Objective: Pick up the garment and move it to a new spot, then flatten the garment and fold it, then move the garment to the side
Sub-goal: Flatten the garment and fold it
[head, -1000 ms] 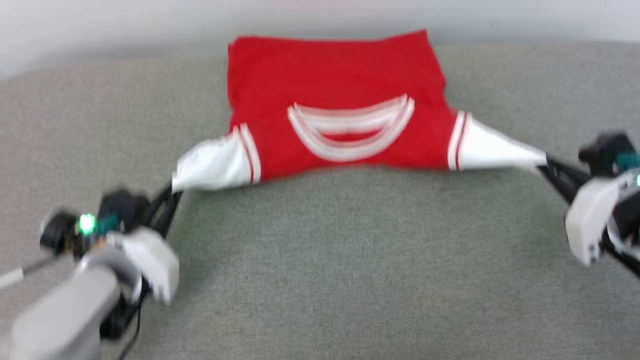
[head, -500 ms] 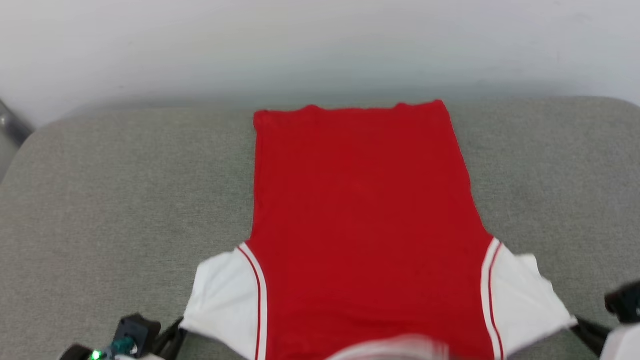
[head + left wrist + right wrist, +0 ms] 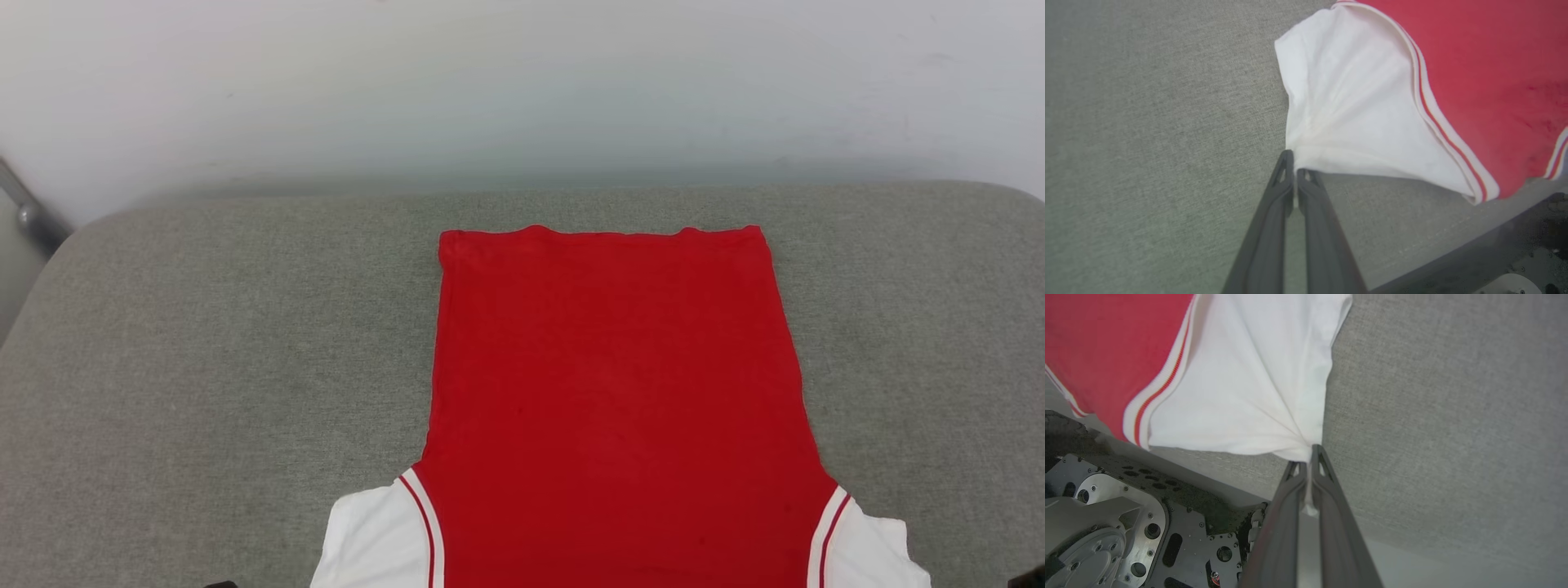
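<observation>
The garment (image 3: 612,392) is a red shirt with white sleeves, spread smooth on the grey cushion with its hem at the far end. Its collar end runs off the bottom of the head view. In the left wrist view my left gripper (image 3: 1292,163) is shut on the corner of one white sleeve (image 3: 1355,114), which fans into creases at the pinch. The right wrist view has my right gripper (image 3: 1308,457) shut on the corner of the other white sleeve (image 3: 1249,388), pulled taut the same way. No lettering shows on the red cloth.
The grey cushion (image 3: 204,343) stretches wide on both sides of the shirt and ends at a pale wall (image 3: 522,90). Its near edge (image 3: 1216,482) lies just under the sleeves, with the robot's metal base (image 3: 1106,522) below it.
The shirt has been drawn toward me and stretched flat, its collar passing below the head view. Both grippers, visible low in the earlier pictures, have dropped out of it. The camera has also shifted.
</observation>
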Controlling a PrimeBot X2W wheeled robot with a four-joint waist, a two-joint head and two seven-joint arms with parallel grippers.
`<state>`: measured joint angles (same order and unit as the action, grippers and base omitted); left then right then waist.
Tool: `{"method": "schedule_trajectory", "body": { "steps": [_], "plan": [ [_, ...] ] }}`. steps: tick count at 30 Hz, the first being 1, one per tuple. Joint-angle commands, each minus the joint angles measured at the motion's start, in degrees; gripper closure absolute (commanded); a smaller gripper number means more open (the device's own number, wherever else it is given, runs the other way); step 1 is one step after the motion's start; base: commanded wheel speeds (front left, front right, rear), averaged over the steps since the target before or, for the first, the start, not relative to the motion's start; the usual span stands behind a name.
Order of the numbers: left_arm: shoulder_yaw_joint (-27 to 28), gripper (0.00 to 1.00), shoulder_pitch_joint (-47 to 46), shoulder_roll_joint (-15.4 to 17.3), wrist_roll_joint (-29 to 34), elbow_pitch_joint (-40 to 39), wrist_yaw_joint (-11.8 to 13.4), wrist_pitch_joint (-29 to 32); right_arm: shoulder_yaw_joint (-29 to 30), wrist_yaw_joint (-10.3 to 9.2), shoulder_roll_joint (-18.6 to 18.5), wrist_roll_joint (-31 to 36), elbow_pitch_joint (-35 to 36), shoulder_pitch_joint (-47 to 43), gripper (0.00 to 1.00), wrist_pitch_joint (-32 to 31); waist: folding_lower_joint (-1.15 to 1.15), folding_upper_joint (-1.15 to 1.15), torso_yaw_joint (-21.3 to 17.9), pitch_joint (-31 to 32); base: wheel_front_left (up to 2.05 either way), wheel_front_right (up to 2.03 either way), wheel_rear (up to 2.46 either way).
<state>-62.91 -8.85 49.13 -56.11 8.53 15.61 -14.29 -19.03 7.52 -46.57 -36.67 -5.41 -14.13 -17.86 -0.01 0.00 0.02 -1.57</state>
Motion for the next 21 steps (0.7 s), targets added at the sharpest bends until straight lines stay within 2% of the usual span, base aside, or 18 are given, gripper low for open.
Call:
{"method": "schedule_trajectory", "body": {
  "steps": [1,2,4,7,11,16,21],
  "plan": [
    [-0.23,1.0,-0.12,0.21,0.45,-0.49,0.24,0.16,1.13,-0.06,0.37,0.53,1.11,-0.75,0.73,-0.93,0.01,0.0,0.07,-0.07,0.0,0.0,0.0],
    [-0.38,1.0,-0.47,0.14,0.72,-0.82,0.4,0.35,2.16,-0.06,0.56,0.9,2.15,-0.94,0.59,-1.67,0.01,0.0,0.15,-0.17,0.0,0.0,0.0],
    [-0.57,1.0,-1.05,-0.1,1.27,-1.49,0.68,0.79,4.26,-0.06,1.05,1.76,4.18,-0.67,0.0,-2.78,0.01,0.0,0.34,-0.47,0.0,0.0,0.0],
    [-0.77,1.0,-2.09,-0.37,2.32,-2.47,1.23,1.17,7.31,-0.06,1.2,2.72,7.16,1.02,0.0,-4.0,0.01,0.0,0.77,-1.24,0.0,0.0,0.0],
    [-0.49,1.0,-3.41,-0.49,3.5,-4.21,2.52,1.33,11.21,-0.06,-0.98,3.16,11.27,4.73,0.0,-6.19,0.01,0.0,1.68,-3.08,0.0,0.0,0.0],
    [0.1,1.0,-5.59,-0.09,5.34,-6.67,4.18,1.36,15.38,-0.06,-6.34,0.99,15.42,14.07,0.0,-10.71,0.01,0.0,3.45,-7.19,0.0,0.0,0.0],
    [0.47,1.0,-8.84,-0.26,7.99,-9.52,5.24,1.81,12.99,-0.05,-13.26,-6.21,16.24,27.34,0.0,-21.81,0.01,0.0,6.45,-13.24,0.0,0.0,0.0]
  ]
}}
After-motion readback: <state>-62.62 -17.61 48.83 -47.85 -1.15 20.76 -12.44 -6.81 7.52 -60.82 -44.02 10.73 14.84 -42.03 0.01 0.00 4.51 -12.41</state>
